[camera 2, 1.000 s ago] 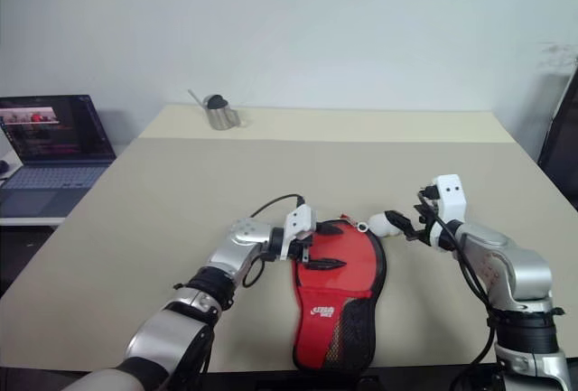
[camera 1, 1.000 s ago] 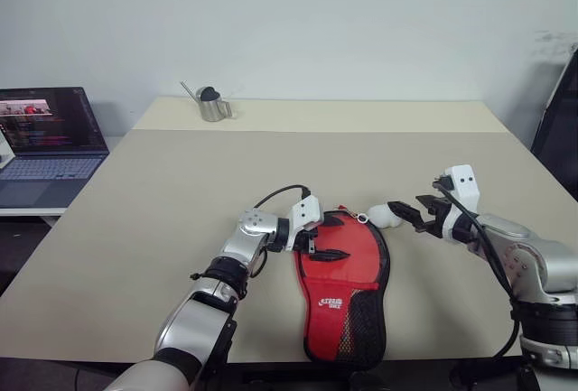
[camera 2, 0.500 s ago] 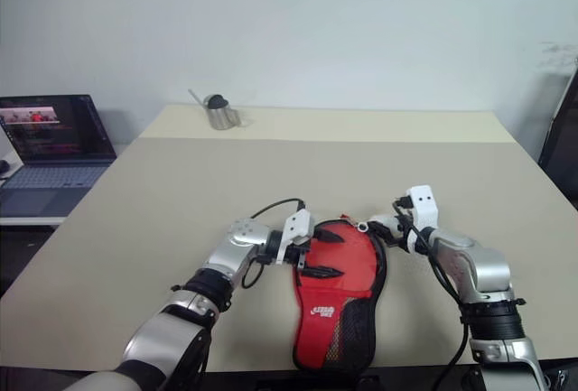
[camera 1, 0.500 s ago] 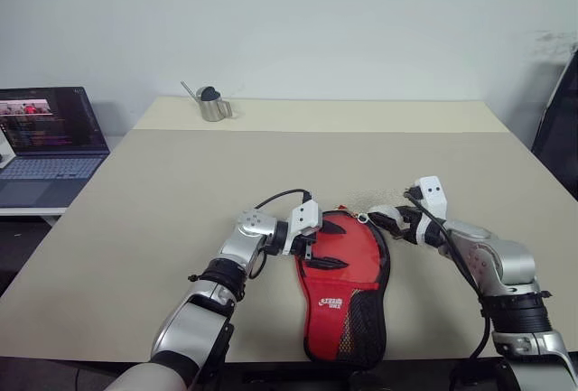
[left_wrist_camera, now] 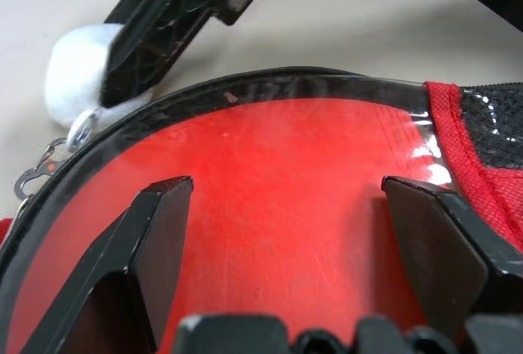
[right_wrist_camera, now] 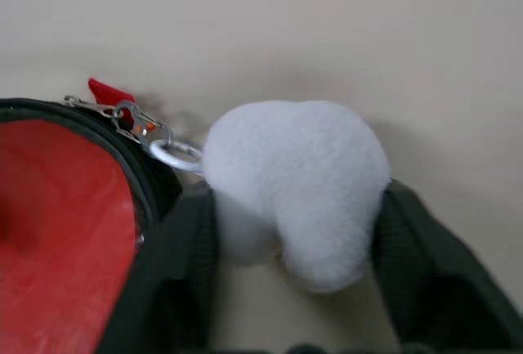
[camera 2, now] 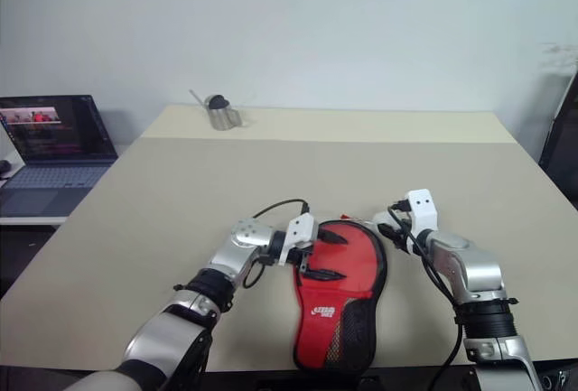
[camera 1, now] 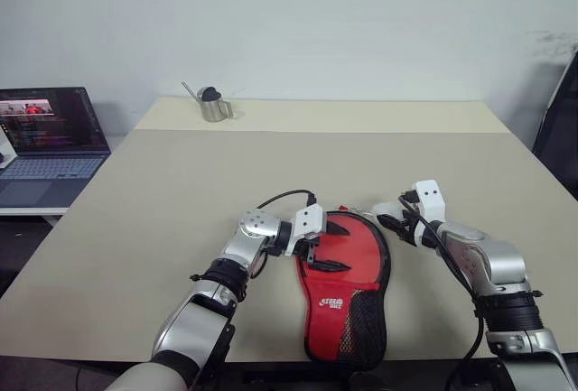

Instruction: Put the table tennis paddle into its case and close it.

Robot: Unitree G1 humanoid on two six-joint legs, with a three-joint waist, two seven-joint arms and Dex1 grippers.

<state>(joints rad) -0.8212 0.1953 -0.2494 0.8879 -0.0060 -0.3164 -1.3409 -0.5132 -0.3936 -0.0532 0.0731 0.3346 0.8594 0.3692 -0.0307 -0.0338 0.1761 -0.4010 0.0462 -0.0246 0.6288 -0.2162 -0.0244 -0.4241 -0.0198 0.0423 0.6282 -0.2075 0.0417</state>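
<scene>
Right hand (right_wrist_camera: 286,289) fingers straddle the white zipper pom-pom (right_wrist_camera: 298,186) at the case (camera 1: 348,274) top; left hand (left_wrist_camera: 286,231) spread, pinning the case.

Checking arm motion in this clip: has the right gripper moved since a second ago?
Yes. The right gripper came down and in toward the case, and its fingers now flank the white fluffy charm at the case's rim.

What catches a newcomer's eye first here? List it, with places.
The red case lies flat at the table's near edge, the left gripper with open fingers over its round end. At the case's far rim, the right gripper brackets a white fluffy pompom clipped to the zipper.
</scene>
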